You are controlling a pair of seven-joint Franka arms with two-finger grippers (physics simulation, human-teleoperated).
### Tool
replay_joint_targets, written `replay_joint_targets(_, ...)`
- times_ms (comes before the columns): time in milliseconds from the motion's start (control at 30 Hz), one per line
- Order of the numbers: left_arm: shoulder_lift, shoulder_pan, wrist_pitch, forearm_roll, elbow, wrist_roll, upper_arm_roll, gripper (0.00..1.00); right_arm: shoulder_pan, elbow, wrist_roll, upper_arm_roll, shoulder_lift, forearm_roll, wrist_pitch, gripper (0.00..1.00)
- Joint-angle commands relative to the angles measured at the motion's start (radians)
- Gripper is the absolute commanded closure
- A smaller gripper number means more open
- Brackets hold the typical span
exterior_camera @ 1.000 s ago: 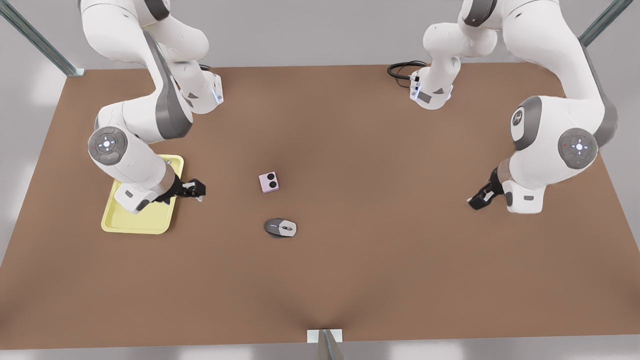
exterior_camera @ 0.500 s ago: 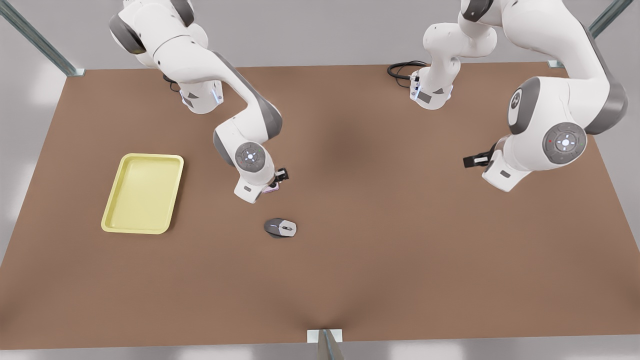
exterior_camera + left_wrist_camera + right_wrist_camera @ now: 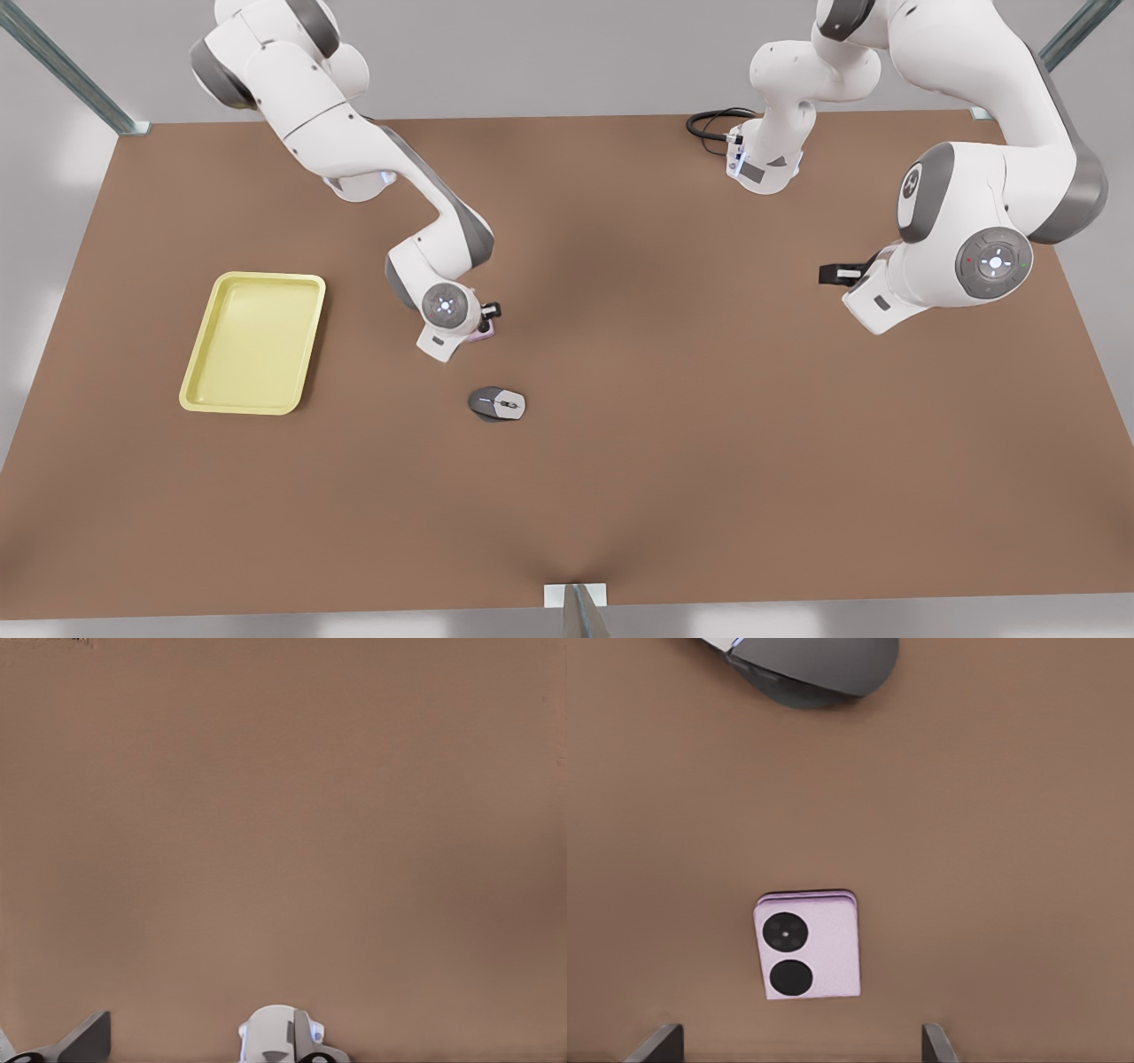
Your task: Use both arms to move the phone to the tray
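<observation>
Locating the phone (image 3: 806, 943): we see it lying flat on the brown table (image 3: 638, 461), face up with its two black circles showing. In the front view only a pink edge (image 3: 484, 334) peeks out from under a wrist.
Right gripper (image 3: 797, 1047): it hovers straight above the phone, fingers (image 3: 657, 1042) spread wide and gripping nothing. In the front view it sits near the table's middle (image 3: 490, 312).
Computer mouse (image 3: 497, 404): it rests near the phone but apart from it, on the side towards the camera.
Tray (image 3: 252, 346): it lies well apart from the phone, towards the front view's left.
Left gripper (image 3: 838, 273): it waits above bare table at the front view's right, far from the phone. We cannot tell whether it is open or closed.
</observation>
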Motion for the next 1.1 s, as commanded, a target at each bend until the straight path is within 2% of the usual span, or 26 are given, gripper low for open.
replay_joint_targets(0, -0.001, 0.000, -0.001, 0.000, 0.000, 0.178, 0.000, 0.00, -0.002, -0.022, -0.017, 0.010, -0.003, 0.003, 0.078, 0.00)
replay_joint_targets(200, 0.006, 0.000, -0.001, 0.000, 0.003, 0.179, 0.000, 0.00, 0.001, -0.141, -0.135, 0.011, 0.039, -0.031, 0.360, 0.00)
replay_joint_targets(367, 0.006, 0.000, -0.001, 0.000, 0.003, 0.179, 0.000, 0.00, 0.009, -0.161, -0.135, 0.004, 0.086, -0.085, 0.431, 0.00)
replay_joint_targets(900, 0.015, 0.000, 0.002, 0.000, 0.002, 0.179, 0.000, 0.00, 0.024, -0.207, -0.146, 0.010, 0.096, -0.097, 0.420, 0.00)
replay_joint_targets(933, 0.016, 0.000, 0.002, 0.000, 0.000, 0.179, 0.000, 0.00, 0.024, -0.207, -0.146, 0.008, 0.097, -0.097, 0.422, 0.03)
replay_joint_targets(1067, 0.021, 0.000, 0.005, 0.000, 0.003, 0.179, 0.000, 0.00, 0.024, -0.212, -0.146, 0.002, 0.111, -0.097, 0.426, 0.04)
